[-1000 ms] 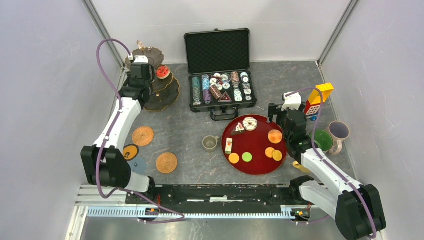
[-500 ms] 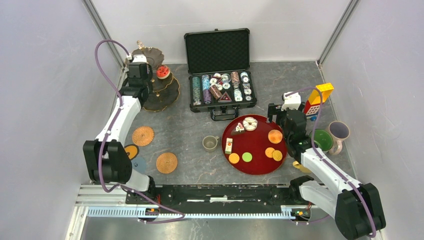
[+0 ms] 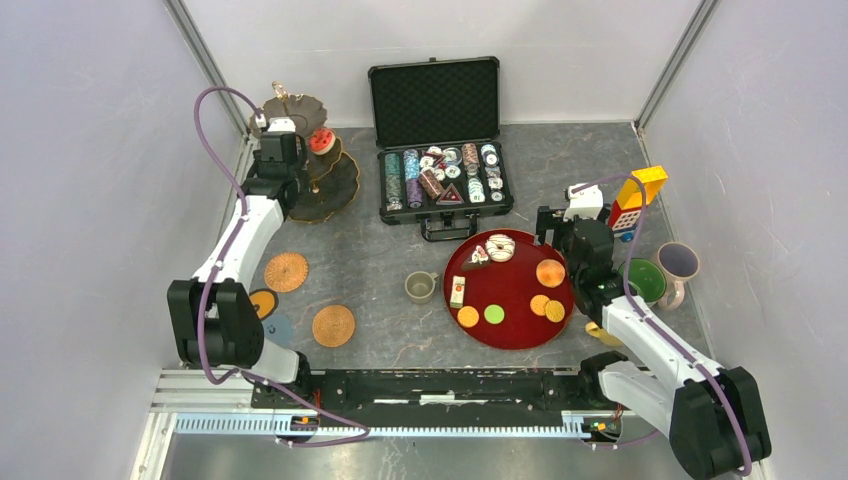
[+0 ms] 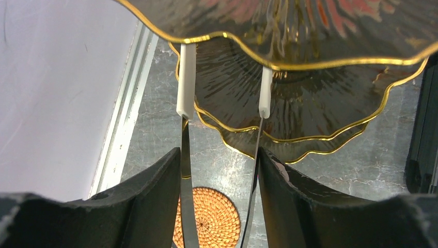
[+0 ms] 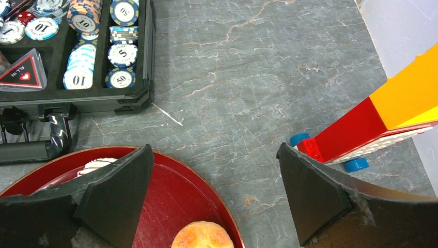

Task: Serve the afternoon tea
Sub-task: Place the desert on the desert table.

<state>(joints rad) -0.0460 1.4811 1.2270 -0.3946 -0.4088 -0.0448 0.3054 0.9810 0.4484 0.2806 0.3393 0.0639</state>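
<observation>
**Stand** (image 3: 335, 188): dark, gold-edged and scalloped, with three tiers. It is in the far left corner of the table. One red sweet (image 3: 322, 142) lies on a tier below the top one.

**Left gripper** (image 4: 218, 160): at the stand's left side, partly open around a pair of tongs (image 4: 185, 111). The white tong tips stand apart with nothing between them and reach under the rim of a tier.

**Red tray** (image 3: 510, 295): centre right, just near of the poker case (image 3: 440, 150).
- At the far edge are a frosted donut (image 3: 500, 247) and a small dark slice (image 3: 478, 257).
- At the right is an orange bun (image 3: 550, 272).
- At the left is a cake slice (image 3: 458, 291).
- Along the near side are three orange rounds (image 3: 468, 316) and one green round (image 3: 494, 313).

**Right gripper** (image 5: 214, 150): above the tray's far right edge, jaws spread wide and holding nothing. The bun is just near of it in the wrist view.

**Mugs:**
- A grey mug (image 3: 420, 287) is on the table just left of the tray.
- A green mug (image 3: 645, 280) and a lilac mug (image 3: 680, 262) are side by side right of the tray, near of the block tower (image 3: 635, 200).

**Coasters:** two woven coasters (image 3: 286, 271) lie on the table at the near left.
</observation>
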